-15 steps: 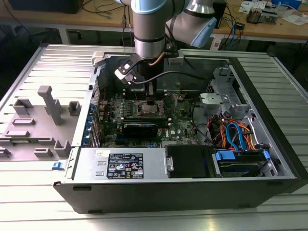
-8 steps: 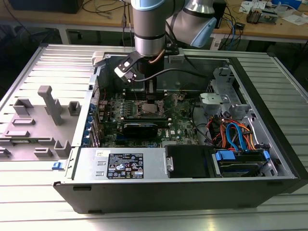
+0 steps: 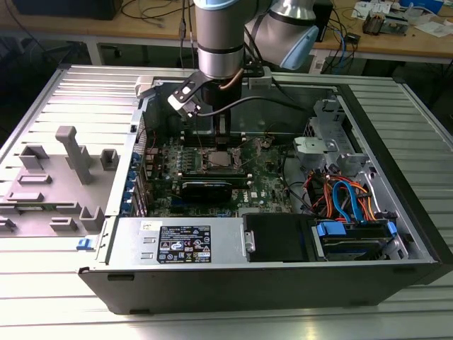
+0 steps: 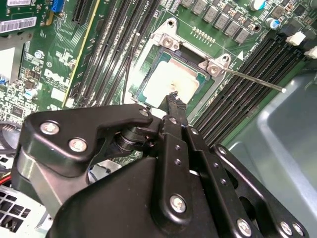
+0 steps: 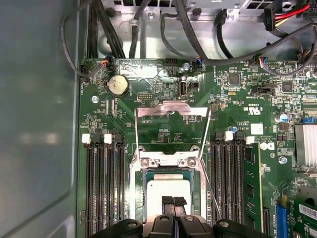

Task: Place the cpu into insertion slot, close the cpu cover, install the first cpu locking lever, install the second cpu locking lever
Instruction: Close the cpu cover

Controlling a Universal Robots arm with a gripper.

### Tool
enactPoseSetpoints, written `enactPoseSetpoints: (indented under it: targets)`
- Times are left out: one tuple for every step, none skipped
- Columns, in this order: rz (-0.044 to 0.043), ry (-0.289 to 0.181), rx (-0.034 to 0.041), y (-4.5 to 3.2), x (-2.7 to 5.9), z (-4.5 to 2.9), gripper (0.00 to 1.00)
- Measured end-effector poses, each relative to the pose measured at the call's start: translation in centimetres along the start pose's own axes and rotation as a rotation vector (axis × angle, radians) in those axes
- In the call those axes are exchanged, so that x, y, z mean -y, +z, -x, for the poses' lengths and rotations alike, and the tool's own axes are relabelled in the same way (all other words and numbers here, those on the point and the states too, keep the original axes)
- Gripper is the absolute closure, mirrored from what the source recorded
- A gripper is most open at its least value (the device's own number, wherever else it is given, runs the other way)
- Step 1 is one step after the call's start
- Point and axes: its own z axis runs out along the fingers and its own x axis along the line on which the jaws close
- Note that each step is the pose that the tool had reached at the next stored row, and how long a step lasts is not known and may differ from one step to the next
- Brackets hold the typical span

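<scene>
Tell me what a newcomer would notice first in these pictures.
The grey arm plunging into the open computer case stands out in the exterior view. In the first wrist view, the black claw hangs right over the silver cpu seated in its insertion slot, with the cpu cover flipped open.

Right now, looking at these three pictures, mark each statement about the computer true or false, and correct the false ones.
1. The chip lies in its socket. True.
2. The metal cover is closed over the chip. False: it is swung open, away from the chip.
3. The gripper is above the chip. True.
4. The computer case is shut. False: its side is open, showing the green board.
</scene>
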Motion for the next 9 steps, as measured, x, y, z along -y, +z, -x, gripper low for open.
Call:
enactPoseSetpoints:
  targets:
    - [-0.0006,0.000,-0.0001,-0.15,-0.01,0.01,0.89]
    - [-0.0011,0.000,0.0000,-0.23,-0.01,0.01,0.89]
    - [-0.0015,0.000,-0.0001,-0.30,-0.02,0.02,0.89]
    - [-0.0022,0.000,0.0000,-0.42,-0.03,0.03,0.89]
    - [-0.0030,0.000,0.0000,-0.52,-0.04,0.03,0.89]
    - [-0.0033,0.000,-0.0002,-0.56,-0.05,0.03,0.89]
    - [-0.0036,0.000,-0.0002,-0.57,-0.05,0.03,0.89]
    - [-0.0036,0.000,0.0000,-0.58,-0.05,0.04,0.89]
    - [-0.0043,0.000,0.0000,-0.58,-0.05,0.04,0.89]
